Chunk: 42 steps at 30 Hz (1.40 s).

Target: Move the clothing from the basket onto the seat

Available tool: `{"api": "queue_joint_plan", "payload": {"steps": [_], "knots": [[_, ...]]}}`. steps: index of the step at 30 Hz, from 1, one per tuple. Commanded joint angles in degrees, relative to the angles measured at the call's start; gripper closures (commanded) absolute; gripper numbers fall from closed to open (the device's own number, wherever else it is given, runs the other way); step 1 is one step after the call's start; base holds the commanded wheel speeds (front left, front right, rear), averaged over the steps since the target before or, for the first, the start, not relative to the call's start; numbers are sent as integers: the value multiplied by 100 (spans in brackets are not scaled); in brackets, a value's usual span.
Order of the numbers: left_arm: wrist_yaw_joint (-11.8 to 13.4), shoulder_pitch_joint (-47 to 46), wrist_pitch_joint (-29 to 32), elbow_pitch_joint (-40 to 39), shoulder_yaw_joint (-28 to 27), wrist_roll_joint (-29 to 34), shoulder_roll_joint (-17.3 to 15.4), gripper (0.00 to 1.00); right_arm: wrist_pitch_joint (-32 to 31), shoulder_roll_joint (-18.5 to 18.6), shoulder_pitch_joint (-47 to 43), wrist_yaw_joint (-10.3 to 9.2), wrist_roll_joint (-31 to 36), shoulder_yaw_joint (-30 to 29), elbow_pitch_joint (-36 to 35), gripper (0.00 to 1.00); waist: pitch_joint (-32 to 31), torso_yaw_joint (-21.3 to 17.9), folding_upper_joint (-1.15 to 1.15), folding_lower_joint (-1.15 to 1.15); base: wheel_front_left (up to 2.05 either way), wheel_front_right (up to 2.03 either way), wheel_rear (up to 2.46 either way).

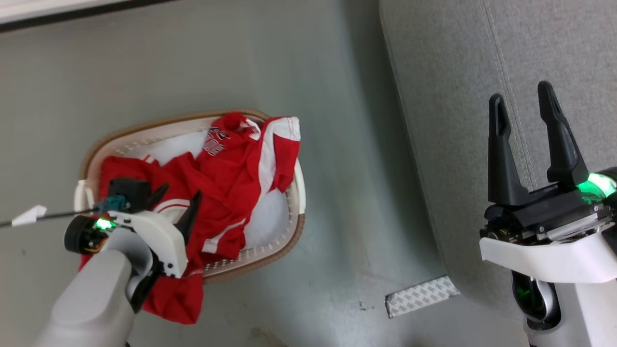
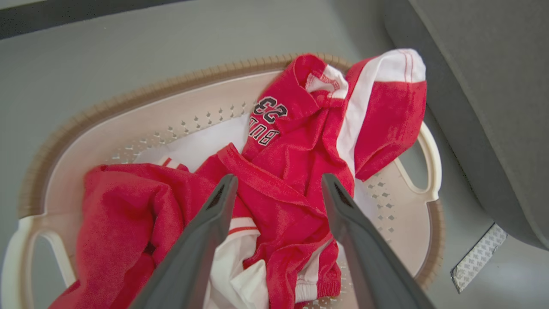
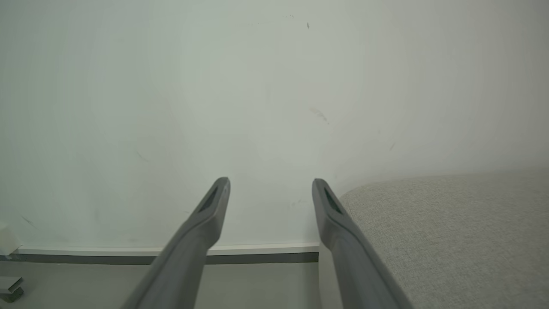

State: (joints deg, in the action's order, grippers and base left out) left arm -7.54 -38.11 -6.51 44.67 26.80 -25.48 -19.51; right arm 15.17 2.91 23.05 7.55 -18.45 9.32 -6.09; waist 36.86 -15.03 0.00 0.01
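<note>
The pick-up step is judged to be in hand, with nothing yet lifted. The clothing is seen heaped inside the basket, one striped panel draped over the rim on the side nearest the seat and another fold spilled over the opposite rim onto the floor. The left hand is held wide open directly above the basket, angled down at the heap. Whether the cloth is touched cannot be told. The right hand, also spread wide and empty, is poised well clear of the basket, over the seat's edge. A lowering into the bunched red fabric and a firm closing are thought to be called for next, before any carry across to the seat.
</note>
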Motion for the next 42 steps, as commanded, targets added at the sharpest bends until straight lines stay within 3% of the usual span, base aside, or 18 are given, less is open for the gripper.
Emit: {"api": "queue_joint_plan", "payload": {"steps": [1,13,24,25,26,27,35,42], "knots": [[12,-171,181,161,215,-171,-139,0,-3,-2,99,-12,-93,20,-75,0,229,-185,0,-1,0,0,0],[12,-852,1183,727,2019,-1119,-845,0,-3,-3,210,-12,-450,145,-274,0,797,-696,0,-1,0,0,0],[12,-1197,1451,1210,2949,-1485,-948,0,-2,-2,287,-12,-608,238,-317,0,1009,-887,0,-1,0,0,0],[12,-1226,1439,1238,3011,-1535,-948,51,-2,-2,283,-12,-615,240,-312,0,1011,-893,0,-1,0,0,0],[12,-1240,1403,1262,3056,-1595,-941,78,-2,-2,275,-12,-615,235,-305,0,1008,-894,0,-1,0,0,0],[12,-1257,1361,1286,3097,-1662,-929,100,-3,-2,274,-12,-607,224,-297,0,1001,-888,0,-1,0,0,0],[11,-1243,809,1302,3477,-2051,-780,100,-3,-2,257,-12,-479,190,-161,0,644,-719,0,-1,0,0,0],[11,-1013,162,1186,3786,-2459,-543,100,-3,1,119,-12,-282,132,45,0,-124,-448,0,-1,0,0,0]]}}
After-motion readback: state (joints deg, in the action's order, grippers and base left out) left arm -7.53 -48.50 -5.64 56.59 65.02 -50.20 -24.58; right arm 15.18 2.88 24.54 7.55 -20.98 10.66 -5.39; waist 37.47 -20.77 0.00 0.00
